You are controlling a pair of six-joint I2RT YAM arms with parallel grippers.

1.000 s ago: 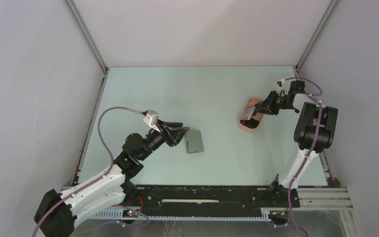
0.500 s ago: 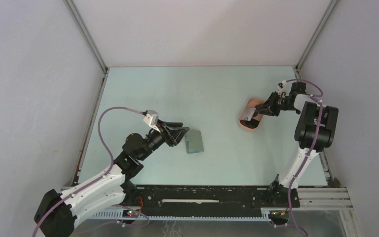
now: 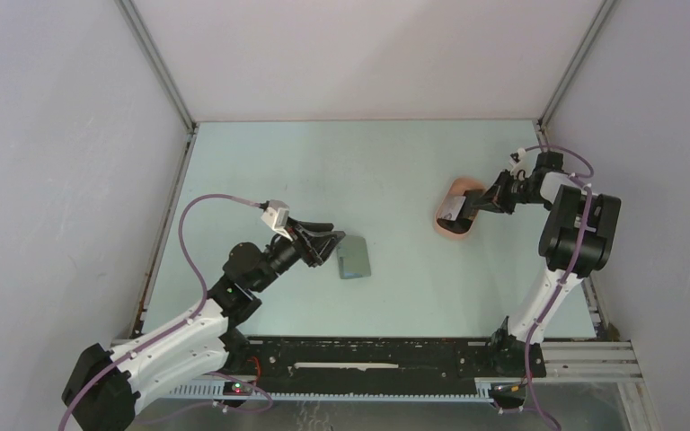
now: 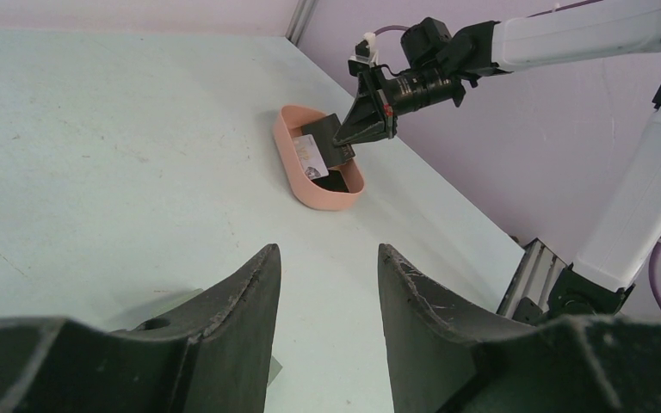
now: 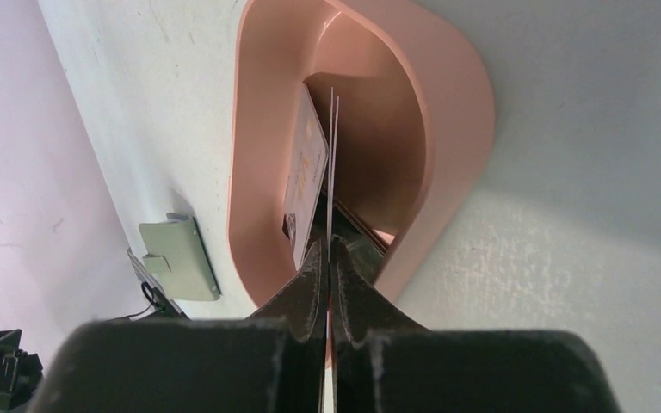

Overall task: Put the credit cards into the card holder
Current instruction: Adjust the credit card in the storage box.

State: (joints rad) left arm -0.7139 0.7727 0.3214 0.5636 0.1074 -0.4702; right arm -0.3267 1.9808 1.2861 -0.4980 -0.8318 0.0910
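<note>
A salmon-pink oval tray (image 3: 449,226) lies right of centre. My right gripper (image 3: 465,208) reaches into it and is shut on a thin credit card (image 5: 333,146), seen edge-on and standing upright between the jaws (image 5: 328,248). A second, pale-faced card (image 5: 306,168) leans inside the tray just left of it. From the left wrist view the held card (image 4: 325,139) looks dark, with the pale card (image 4: 310,160) beside it. The grey-green card holder (image 3: 354,259) lies shut on the table. My left gripper (image 3: 333,244) hovers at its left edge, open and empty (image 4: 327,251).
The enclosure's walls stand close on the left, back and right, with a metal post (image 3: 571,63) in the far right corner. A black rail (image 3: 368,355) runs along the near edge. Pale green tabletop (image 3: 323,171) stretches between the holder and the tray.
My right jaws have closed onto the card in the tray, and the right wrist has shifted slightly to the right. The left arm and the card holder have not moved.
</note>
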